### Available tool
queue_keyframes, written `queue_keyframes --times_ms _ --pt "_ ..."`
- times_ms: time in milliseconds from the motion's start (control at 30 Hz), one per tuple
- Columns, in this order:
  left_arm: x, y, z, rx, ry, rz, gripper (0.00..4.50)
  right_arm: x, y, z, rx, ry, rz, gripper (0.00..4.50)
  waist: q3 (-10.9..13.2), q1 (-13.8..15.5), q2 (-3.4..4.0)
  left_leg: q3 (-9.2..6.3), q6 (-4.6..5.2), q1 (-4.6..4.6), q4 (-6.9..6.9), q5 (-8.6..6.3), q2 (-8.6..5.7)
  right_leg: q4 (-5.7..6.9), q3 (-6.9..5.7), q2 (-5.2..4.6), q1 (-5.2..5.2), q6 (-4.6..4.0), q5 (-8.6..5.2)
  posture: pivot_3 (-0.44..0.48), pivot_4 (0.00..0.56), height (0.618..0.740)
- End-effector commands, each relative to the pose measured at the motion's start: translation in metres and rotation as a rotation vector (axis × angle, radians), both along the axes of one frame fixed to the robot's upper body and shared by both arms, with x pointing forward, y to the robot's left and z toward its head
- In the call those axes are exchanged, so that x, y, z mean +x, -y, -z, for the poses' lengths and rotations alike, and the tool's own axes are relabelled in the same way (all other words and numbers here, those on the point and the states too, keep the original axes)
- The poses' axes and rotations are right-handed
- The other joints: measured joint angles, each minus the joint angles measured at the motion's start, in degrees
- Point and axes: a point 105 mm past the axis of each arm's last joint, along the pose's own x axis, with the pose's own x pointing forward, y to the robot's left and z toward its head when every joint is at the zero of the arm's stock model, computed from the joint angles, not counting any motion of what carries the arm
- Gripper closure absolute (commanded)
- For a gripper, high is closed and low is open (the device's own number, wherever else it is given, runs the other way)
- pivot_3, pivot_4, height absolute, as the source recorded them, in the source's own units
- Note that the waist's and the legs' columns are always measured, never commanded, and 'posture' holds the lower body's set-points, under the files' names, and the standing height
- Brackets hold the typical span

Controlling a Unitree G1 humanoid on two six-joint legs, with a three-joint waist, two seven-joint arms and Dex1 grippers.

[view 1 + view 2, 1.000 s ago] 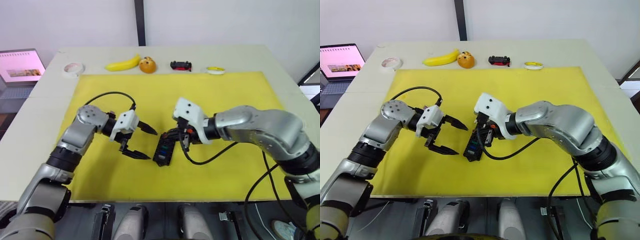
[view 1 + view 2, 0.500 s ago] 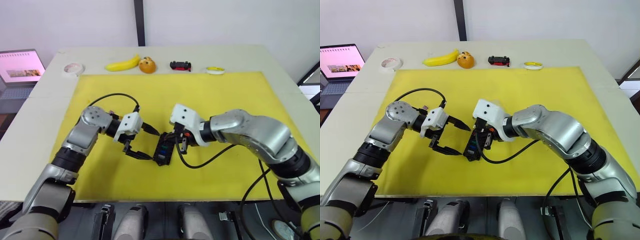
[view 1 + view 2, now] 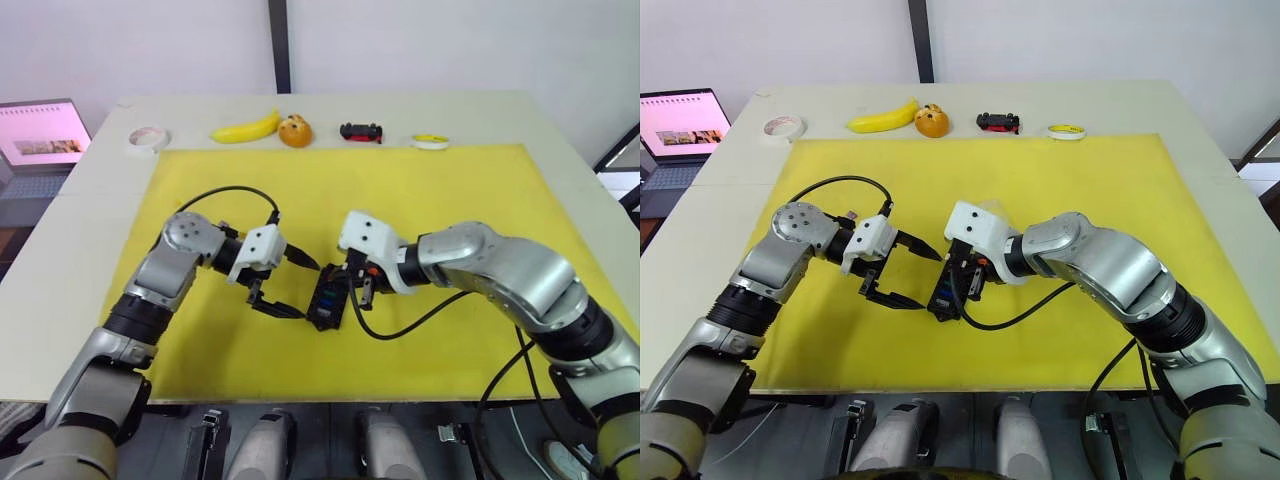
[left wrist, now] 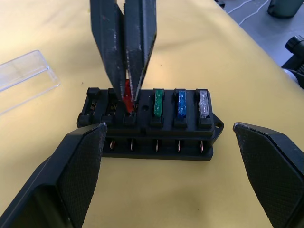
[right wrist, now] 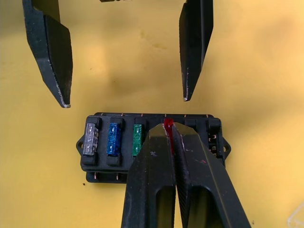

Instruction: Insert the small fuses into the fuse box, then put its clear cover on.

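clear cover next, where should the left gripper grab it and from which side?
Judging by its pose, across the short width, pads on the two long side walls. The clear cover lies flat on the yellow mat, apart from the fuse box, so come from straight above. The left gripper is open and free; the right gripper is shut on the red fuse.

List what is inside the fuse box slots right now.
The fuse box holds a green fuse, a blue fuse and a grey fuse. The right tool pinches a red fuse at the next slot; its seating is hidden. Two end slots look vacant.
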Motion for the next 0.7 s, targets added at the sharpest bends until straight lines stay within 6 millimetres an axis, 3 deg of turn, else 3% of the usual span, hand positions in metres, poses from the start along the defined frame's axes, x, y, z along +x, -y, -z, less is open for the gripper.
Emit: queue_keyframes --times_ms 33,700 --pt "0.0029 -0.0002 -0.0096 -0.023 0.041 -0.003 0.02 -0.0031 -0.0037 -0.0104 0.023 0.039 -0.023 4.5 0.0 -0.04 0.0 0.0 0.0 0.0 0.0 0.0 0.0 0.01 0.0 0.0 0.0 0.0 0.0 0.0 0.15 0.74" --pt "0.0024 0.003 -0.0107 -0.036 0.038 0.003 0.02 -0.0002 -0.0044 -0.0129 0.003 0.076 -0.036 4.5 0.0 -0.05 0.0 0.02 0.0 0.0 0.09 0.0 -0.01 0.18 0.0 -0.01 -0.04 0.0 0.0 0.0 0.15 0.74"
